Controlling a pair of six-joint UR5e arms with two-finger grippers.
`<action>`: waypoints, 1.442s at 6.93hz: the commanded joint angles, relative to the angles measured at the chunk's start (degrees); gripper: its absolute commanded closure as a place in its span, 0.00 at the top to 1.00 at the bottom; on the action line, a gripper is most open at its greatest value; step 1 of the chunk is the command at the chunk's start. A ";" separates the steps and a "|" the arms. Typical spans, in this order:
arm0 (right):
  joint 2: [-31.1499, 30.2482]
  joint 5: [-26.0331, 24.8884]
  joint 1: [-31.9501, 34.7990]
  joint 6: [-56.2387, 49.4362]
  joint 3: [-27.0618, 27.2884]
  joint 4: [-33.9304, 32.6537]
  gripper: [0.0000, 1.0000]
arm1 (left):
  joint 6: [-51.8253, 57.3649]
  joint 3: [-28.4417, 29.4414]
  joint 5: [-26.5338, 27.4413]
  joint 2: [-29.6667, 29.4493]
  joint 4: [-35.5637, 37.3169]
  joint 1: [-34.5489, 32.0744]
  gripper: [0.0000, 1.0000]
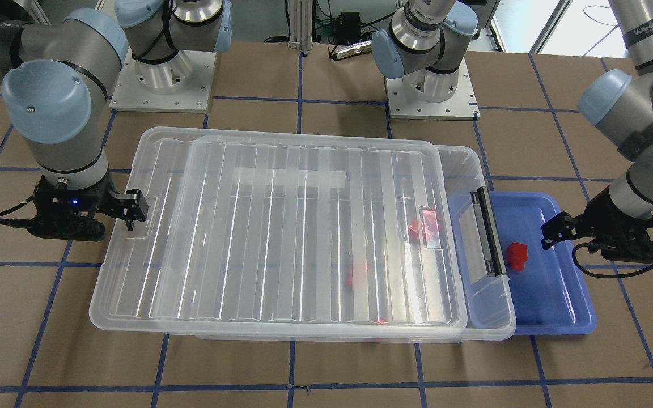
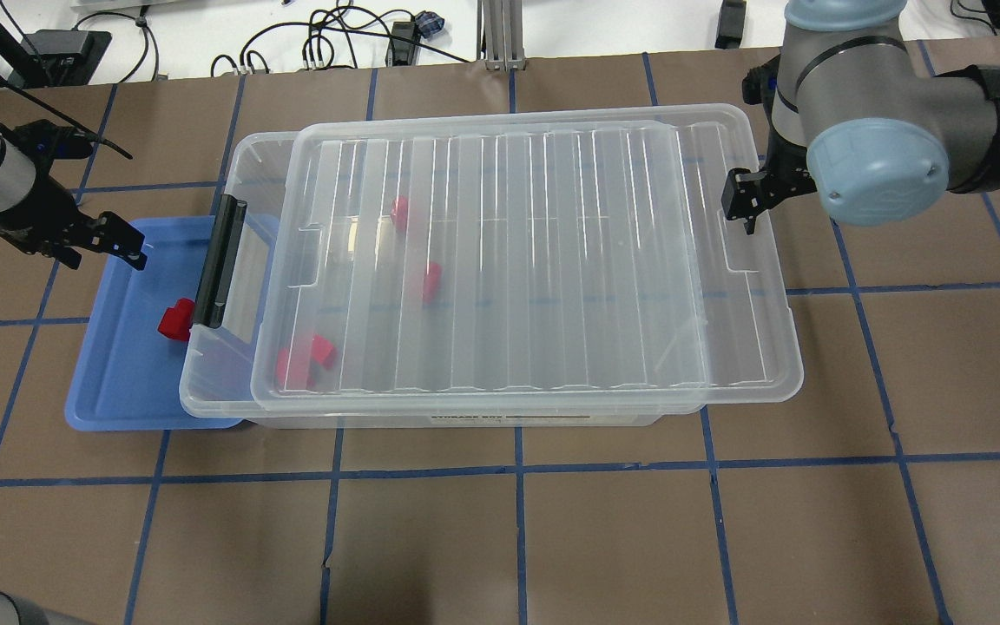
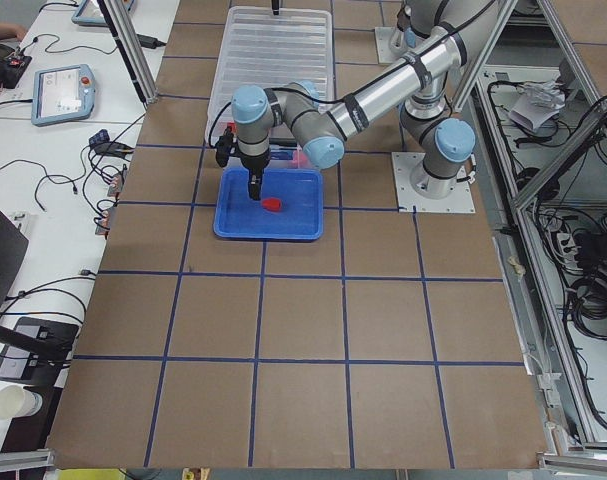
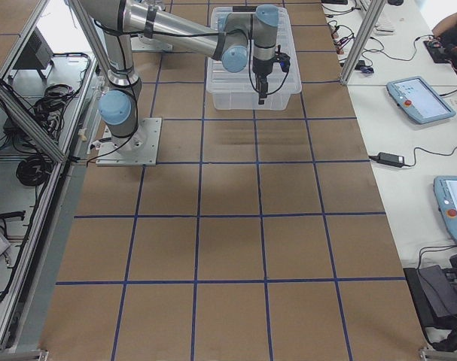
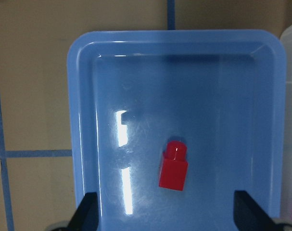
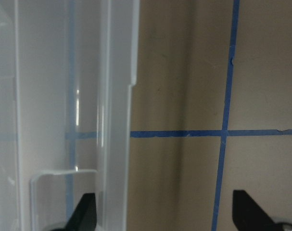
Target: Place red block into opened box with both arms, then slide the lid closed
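Observation:
One red block (image 5: 173, 166) (image 1: 516, 255) (image 2: 175, 319) lies in a blue tray (image 2: 109, 382) beside the box. My left gripper (image 5: 166, 211) (image 2: 122, 243) hovers open above that tray, a little short of the block. The clear box (image 2: 205, 391) has a black bar clasp (image 2: 220, 260) at its tray end. The ribbed clear lid (image 2: 552, 260) rests on the box, shifted toward my right, so a strip by the clasp stays uncovered. Several red blocks (image 2: 430, 279) show through the lid. My right gripper (image 2: 743, 204) (image 6: 165, 211) stands open at the lid's far rim, near its handle notch.
The blue tray (image 1: 559, 294) sits beside the clasp end of the box. Both arm bases (image 1: 431, 85) stand on the table behind the box. Brown tabletop with blue tape lines (image 2: 517, 469) surrounds everything.

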 commanded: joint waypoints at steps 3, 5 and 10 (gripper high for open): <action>-0.02 -0.73 -6.14 -1.56 0.00 0.48 1.00 | 7.66 -7.75 -2.57 -3.81 7.75 0.54 1.00; 0.06 -0.55 -9.55 -2.71 0.09 0.91 1.00 | 4.78 -10.67 -2.39 -4.87 10.76 0.54 0.97; -0.29 -0.20 -11.42 -2.71 0.00 2.24 1.00 | 0.98 -8.14 -1.60 -2.78 10.52 -1.65 0.19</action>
